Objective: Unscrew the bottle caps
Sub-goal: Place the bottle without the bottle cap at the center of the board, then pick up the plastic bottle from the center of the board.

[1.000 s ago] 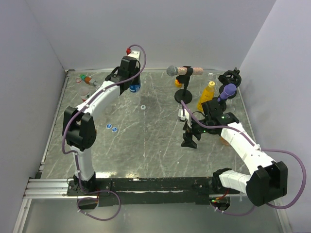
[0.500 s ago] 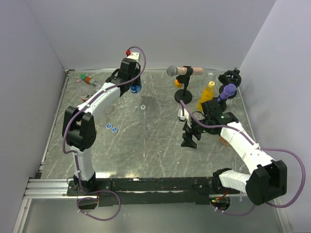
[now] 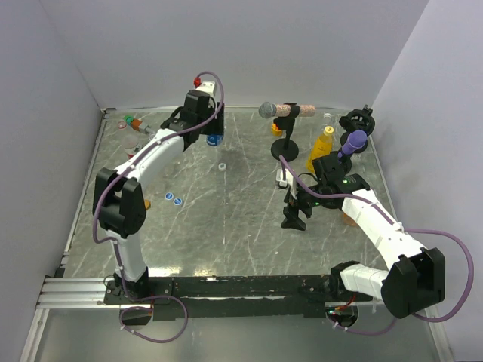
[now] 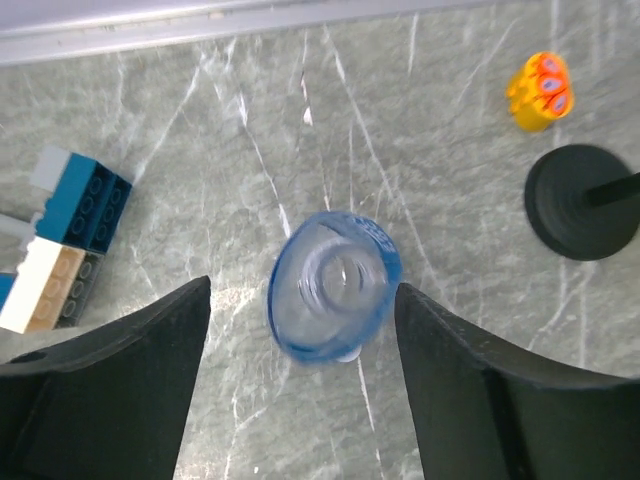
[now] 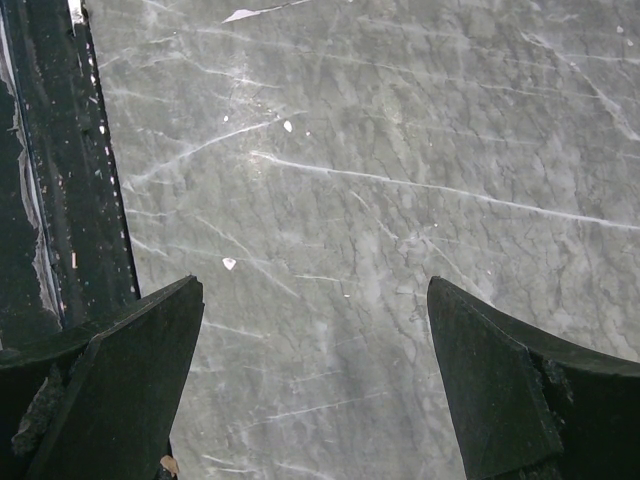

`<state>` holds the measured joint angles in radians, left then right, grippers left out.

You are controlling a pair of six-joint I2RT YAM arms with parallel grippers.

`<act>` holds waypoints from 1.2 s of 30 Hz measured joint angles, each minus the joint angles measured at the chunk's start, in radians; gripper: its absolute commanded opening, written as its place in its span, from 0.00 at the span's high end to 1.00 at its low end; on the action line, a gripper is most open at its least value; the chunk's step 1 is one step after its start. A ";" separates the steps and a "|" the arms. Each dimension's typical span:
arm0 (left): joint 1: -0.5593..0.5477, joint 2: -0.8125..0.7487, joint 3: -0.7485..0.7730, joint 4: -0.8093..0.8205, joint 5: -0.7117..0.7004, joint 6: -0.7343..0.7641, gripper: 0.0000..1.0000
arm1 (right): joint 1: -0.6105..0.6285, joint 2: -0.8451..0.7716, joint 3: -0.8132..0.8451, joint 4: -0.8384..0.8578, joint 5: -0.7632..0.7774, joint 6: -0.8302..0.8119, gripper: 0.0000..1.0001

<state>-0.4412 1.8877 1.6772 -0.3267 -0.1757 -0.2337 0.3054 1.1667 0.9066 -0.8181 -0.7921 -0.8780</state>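
A clear bottle with a blue label [image 4: 335, 290] stands at the back of the table. It is seen from above and slightly blurred, and its neck looks open, with no cap on it. My left gripper [image 4: 302, 286] is open around the bottle. The right finger is close to its side and the left finger stands apart from it. In the top view the left gripper [image 3: 213, 133] hovers over this bottle [image 3: 214, 140]. Two blue bottle caps [image 3: 173, 199] and a white ring [image 3: 223, 167] lie loose on the table. My right gripper [image 5: 315, 285] is open over bare table. A yellow bottle [image 3: 323, 147] stands at the back right.
Toy blocks [image 4: 75, 200] lie left of the bottle and an orange block [image 4: 540, 92] lies to its right. A microphone stand's base [image 4: 585, 202] sits nearby, and the microphone [image 3: 279, 110] reaches across the back. A purple microphone [image 3: 353, 142] and more blocks [image 3: 132, 122] stand along the back edge.
My left gripper has opened and let go of the blue-labelled bottle, and the left arm has shifted slightly to the left. The right arm has not moved.
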 measured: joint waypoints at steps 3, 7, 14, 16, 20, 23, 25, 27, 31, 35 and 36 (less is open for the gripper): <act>0.000 -0.041 0.000 -0.001 0.007 0.000 0.16 | 0.000 0.000 0.000 0.000 0.003 0.000 0.01; 0.000 -0.133 0.000 0.000 0.021 0.001 0.11 | 0.000 0.000 0.000 0.001 0.005 0.000 0.01; 0.000 -0.223 -0.014 0.002 0.048 0.002 0.07 | 0.000 0.000 0.000 0.001 0.005 0.000 0.01; 0.000 -0.251 -0.037 0.003 0.058 0.002 0.05 | -0.003 0.000 0.000 0.001 0.005 0.000 0.01; 0.000 -0.348 -0.130 0.016 0.082 0.003 0.03 | -0.023 -0.002 0.000 0.000 -0.005 0.000 0.01; 0.000 -0.467 -0.246 0.060 0.104 0.004 0.04 | -0.051 -0.013 0.000 0.002 -0.017 0.008 0.01; 0.000 -0.591 -0.370 0.117 0.128 0.003 0.03 | -0.067 -0.029 0.000 0.000 -0.026 0.016 0.01; 0.000 -0.727 -0.488 0.167 0.153 -0.010 0.03 | -0.074 -0.049 0.011 -0.026 -0.033 0.019 0.01; 0.000 -0.955 -0.667 0.277 0.214 -0.048 0.03 | -0.074 -0.069 0.097 -0.124 -0.004 0.023 0.01; 0.000 -1.113 -0.823 0.338 0.306 -0.076 0.03 | -0.084 -0.143 0.158 -0.150 0.100 0.105 0.01; 0.000 -1.138 -0.853 0.340 0.325 -0.076 0.04 | -0.091 -0.168 0.160 -0.153 0.130 0.138 0.01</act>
<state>-0.4412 0.7498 0.8246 0.0128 0.1497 -0.3099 0.2146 0.9989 1.0664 -0.9714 -0.6621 -0.7399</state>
